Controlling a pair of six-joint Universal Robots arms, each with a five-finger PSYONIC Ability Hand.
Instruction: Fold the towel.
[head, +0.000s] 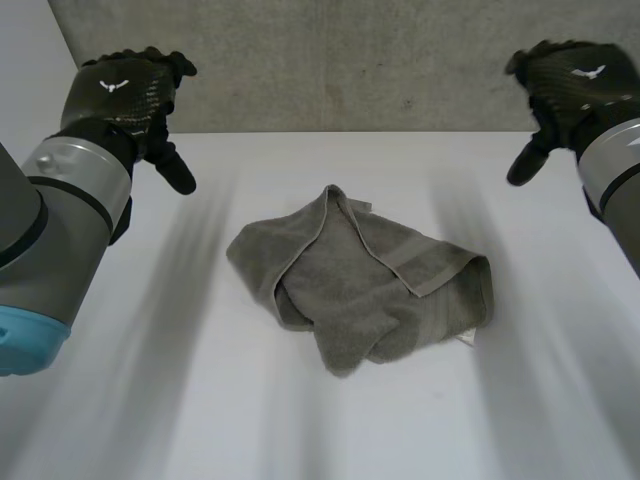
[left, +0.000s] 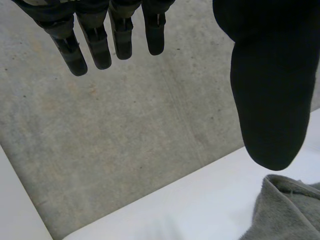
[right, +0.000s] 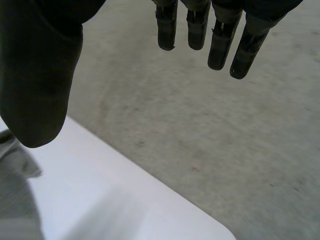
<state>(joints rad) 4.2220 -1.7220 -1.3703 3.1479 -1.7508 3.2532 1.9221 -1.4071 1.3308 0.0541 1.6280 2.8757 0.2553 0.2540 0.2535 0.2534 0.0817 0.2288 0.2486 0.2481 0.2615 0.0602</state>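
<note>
1. On the white table (head: 150, 400), near its middle, the towel (head: 360, 285) lies in a loose grey heap. It is rumpled and partly lapped over itself, with one hemmed edge running across the top and no neat fold made. I judge the task to be at its very start, with nothing grasped.
2. Over the far side of the table my two arms are held high and wide. The left arm (head: 60, 220) is on one flank of the towel and the right arm (head: 615, 170) on the other, both well apart from the cloth.
3. The left hand (head: 125, 95) hangs above the table's far edge, palm turned toward the grey surface (head: 350, 60) beyond it. Its fingers (left: 95, 45) are straight and spread from the thumb, holding nothing. In its wrist view a bit of towel lies past the thumb tip, untouched.
4. The right hand (head: 575, 85) mirrors it, with fingers (right: 220, 45) extended, thumb out to the side, and nothing held.
5. The next move, as I see it, calls for bringing both hands down to the heap and pinching two corners or a hemmed edge. That would let me spread the cloth flat before any fold. The corners are tucked into the rumple, so picking a single layer looks like the hard part.
</note>
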